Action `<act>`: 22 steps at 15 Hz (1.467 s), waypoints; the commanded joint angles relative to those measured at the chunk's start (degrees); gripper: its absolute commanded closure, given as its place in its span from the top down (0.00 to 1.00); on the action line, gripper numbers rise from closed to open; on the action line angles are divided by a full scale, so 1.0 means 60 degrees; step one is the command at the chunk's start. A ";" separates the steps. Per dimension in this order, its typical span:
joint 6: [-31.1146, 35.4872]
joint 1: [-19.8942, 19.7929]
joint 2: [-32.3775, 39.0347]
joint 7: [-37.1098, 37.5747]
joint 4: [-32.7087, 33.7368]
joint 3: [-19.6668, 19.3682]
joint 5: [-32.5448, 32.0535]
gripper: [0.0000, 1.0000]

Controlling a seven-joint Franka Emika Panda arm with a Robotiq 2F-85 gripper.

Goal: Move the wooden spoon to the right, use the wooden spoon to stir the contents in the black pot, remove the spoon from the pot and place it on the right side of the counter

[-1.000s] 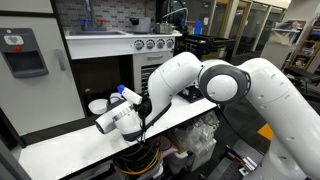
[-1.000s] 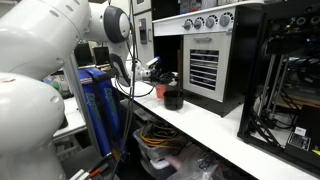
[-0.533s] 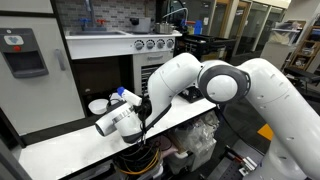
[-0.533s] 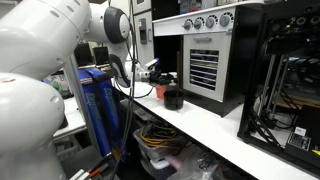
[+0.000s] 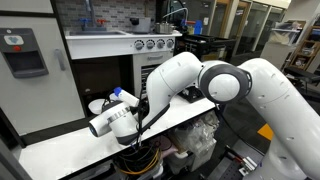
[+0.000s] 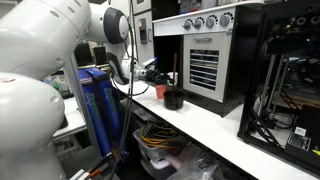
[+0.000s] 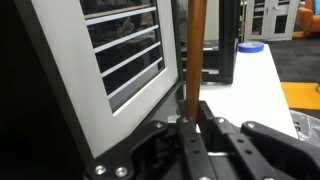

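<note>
In the wrist view my gripper (image 7: pixel 192 112) is shut on the wooden spoon (image 7: pixel 196 50). Its light-brown handle runs straight up from between the black fingers (image 7: pixel 208 120), and its bowl is out of the picture. The black pot (image 6: pixel 173 98) stands on the white counter (image 6: pixel 215 125) in an exterior view, in front of the oven. There the gripper (image 6: pixel 151 74) hovers just above and beside the pot. In an exterior view the arm's white wrist (image 5: pixel 112 119) covers the pot.
A grey toy oven with a slatted door (image 7: pixel 120 55) stands close on one side of the gripper; its knobs (image 5: pixel 152 43) face the counter. A white bowl (image 5: pixel 98 105) sits by the wrist. A blue-topped white object (image 7: pixel 250 47) stands farther along the counter (image 7: pixel 245 95).
The wrist has shifted a little to the left and lower in an exterior view, carrying the spoon with it. The jaws have stayed shut.
</note>
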 commanded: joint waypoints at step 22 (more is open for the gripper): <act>-0.0221 -0.0160 -0.0083 -0.0713 -0.0224 -0.0302 0.0274 0.03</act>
